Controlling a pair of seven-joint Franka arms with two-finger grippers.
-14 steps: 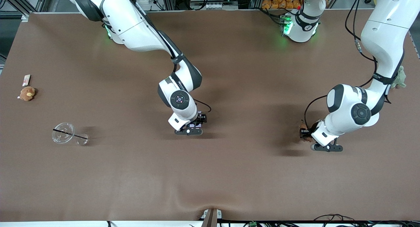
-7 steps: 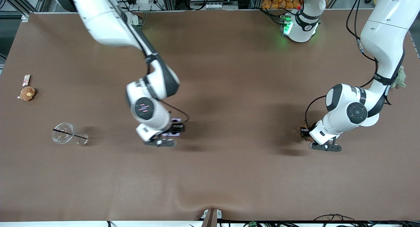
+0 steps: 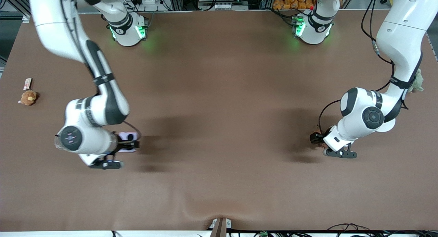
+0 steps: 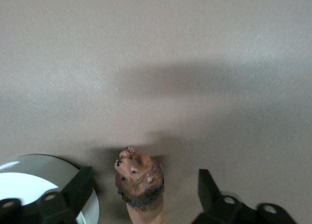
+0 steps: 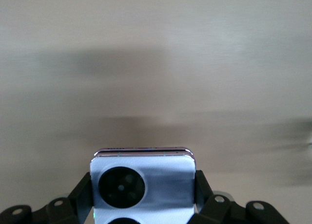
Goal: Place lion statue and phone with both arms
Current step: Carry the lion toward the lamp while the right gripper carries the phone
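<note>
Left gripper (image 4: 146, 197) has just spread apart — lion (image 4: 139, 177) stands released between its fingers; right gripper (image 5: 143, 195), clamped on phone (image 5: 142, 185), has swung toward its end of the table — placement pending.

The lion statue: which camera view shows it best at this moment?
The left wrist view shows it best: the lion statue fills the gap between the open left gripper's fingers, face visible. The front view shows only a brown sliver beside that gripper. The right wrist view does not show it.
</note>
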